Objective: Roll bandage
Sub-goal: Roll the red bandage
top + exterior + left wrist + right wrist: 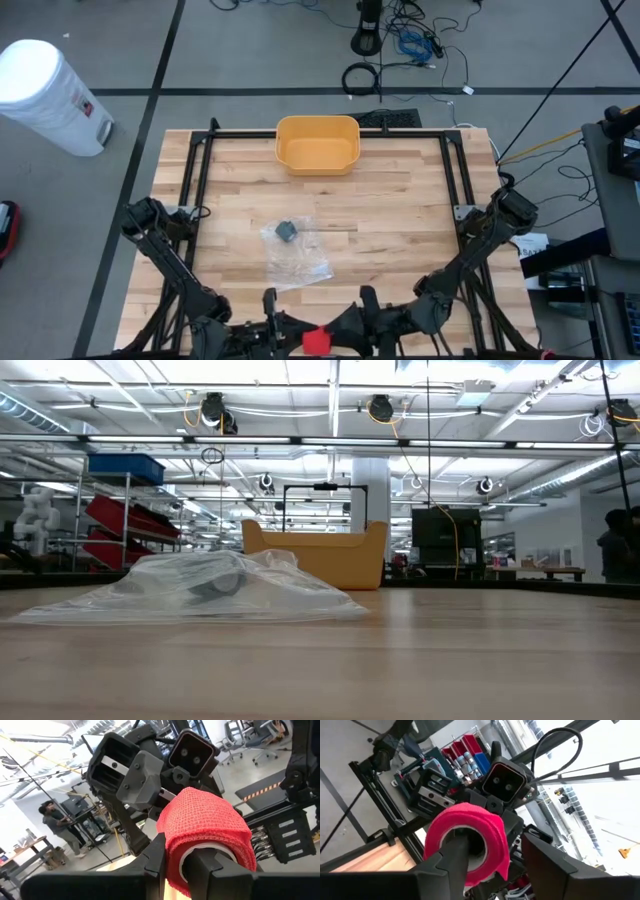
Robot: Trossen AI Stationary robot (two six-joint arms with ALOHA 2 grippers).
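Note:
A red bandage roll (317, 340) with a pale hollow core hangs in the air over the table's near edge, between my two grippers, which point level at each other. My left gripper (185, 865) is shut on the roll (205, 830). My right gripper (500, 865) stands open at the roll (467, 842) from the other side. The low view shows neither gripper and no roll. My left gripper pinches the roll's wall: one finger (155, 857) lies on the red outside, the other (217, 870) sits at the pale core (197, 854). It comes in level from the table's left. The roll is lifted clear of the table. My right gripper has one finger (454, 857) pushed into the roll's hollow core (475, 852), level from the table's right. Its other finger (555, 870) stands outside, apart from the red wrap (500, 845).
A clear plastic bag (295, 255) with a small grey thing (287, 231) lies left of the table's middle. A yellow bin (318, 143) stands at the far edge. A black frame (200, 170) rims the table. A white drum (50, 95) stands on the floor.

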